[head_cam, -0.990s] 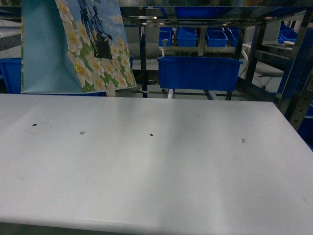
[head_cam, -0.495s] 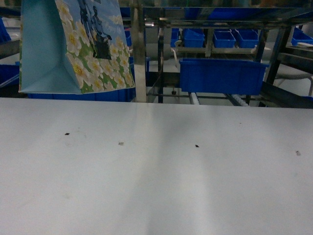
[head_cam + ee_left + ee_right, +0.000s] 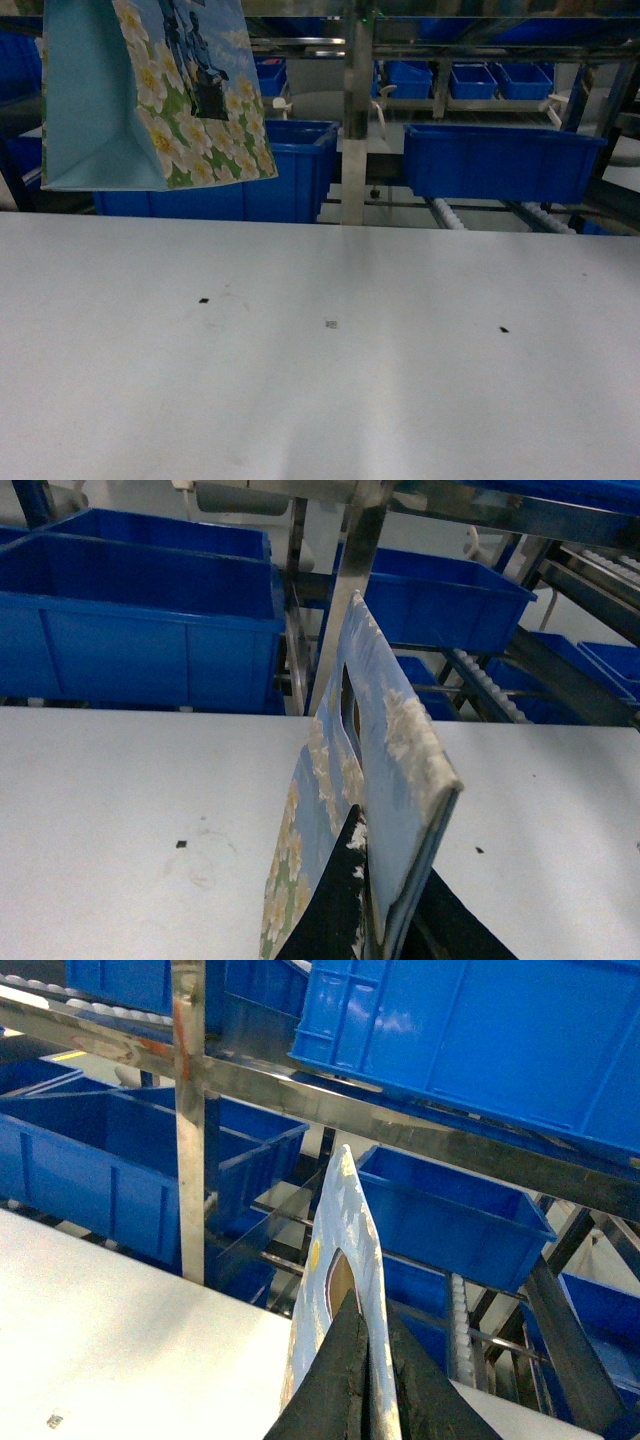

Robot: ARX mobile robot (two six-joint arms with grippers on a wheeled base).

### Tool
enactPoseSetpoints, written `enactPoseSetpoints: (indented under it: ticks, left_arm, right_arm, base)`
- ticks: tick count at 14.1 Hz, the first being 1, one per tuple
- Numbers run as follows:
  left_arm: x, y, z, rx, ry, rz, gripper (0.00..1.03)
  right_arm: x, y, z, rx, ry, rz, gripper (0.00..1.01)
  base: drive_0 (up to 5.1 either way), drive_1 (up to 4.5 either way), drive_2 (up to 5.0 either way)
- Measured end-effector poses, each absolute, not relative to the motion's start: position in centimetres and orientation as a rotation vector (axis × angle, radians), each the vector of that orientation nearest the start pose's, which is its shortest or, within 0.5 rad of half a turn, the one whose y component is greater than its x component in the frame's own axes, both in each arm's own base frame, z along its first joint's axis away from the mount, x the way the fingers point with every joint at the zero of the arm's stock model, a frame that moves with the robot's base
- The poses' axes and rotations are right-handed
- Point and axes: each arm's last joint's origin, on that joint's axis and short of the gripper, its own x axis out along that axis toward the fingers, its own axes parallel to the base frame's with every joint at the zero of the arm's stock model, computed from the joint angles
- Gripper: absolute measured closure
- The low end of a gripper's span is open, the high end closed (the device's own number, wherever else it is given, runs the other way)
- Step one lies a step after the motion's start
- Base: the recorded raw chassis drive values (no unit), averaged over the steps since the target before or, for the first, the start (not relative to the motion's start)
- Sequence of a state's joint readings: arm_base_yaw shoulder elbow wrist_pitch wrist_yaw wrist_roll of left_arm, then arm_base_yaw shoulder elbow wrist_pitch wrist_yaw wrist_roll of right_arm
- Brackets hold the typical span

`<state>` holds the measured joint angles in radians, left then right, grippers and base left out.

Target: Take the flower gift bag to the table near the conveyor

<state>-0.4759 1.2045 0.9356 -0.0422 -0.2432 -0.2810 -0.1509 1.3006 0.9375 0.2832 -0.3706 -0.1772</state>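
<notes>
White flat desk [image 3: 400, 400] fills the foreground, and the pale-blue flowered paper gift bag [image 3: 150, 100] hangs above its far-left edge, pinched by the left end effector [image 3: 385, 920], so a swing could snag the steel-framed roller conveyor [image 3: 355, 120]; the right end effector [image 3: 372, 1365] apparently clamps the same flowered bag [image 3: 345, 1220].

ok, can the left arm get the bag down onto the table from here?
Probably yes. The left gripper is shut on the bag, which hangs above the table's left side; only bare tabletop shows beneath it. The blue bins sit beyond the far edge.
</notes>
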Motion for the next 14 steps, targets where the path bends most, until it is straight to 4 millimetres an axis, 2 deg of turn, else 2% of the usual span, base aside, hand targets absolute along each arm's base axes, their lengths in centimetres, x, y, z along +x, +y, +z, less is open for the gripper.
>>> enactPoseSetpoints:
  ticks: [6,9,14]
  left_arm:
    - [24.18,-11.73,31.37,-0.169,0.32,-0.192,1.01]
    - [24.18,-11.75,31.41,-0.169,0.317,-0.191,1.01]
    - [24.27,-11.6,31.32,-0.165,0.321,-0.177,1.01]
  right_arm:
    - [29.25,-3.33,31.96,-0.156,0.057,0.227,0.99]
    - [29.21,-3.42,32.01,-0.157,0.055,0.222,0.99]
    - [29.27,-3.23,31.96,-0.155,0.056,0.232,0.99]
  base:
    - [-0.2,-0.16,-0.2]
    - [-3.6,4.76,-1.3]
    - [0.0,0.0,0.0]
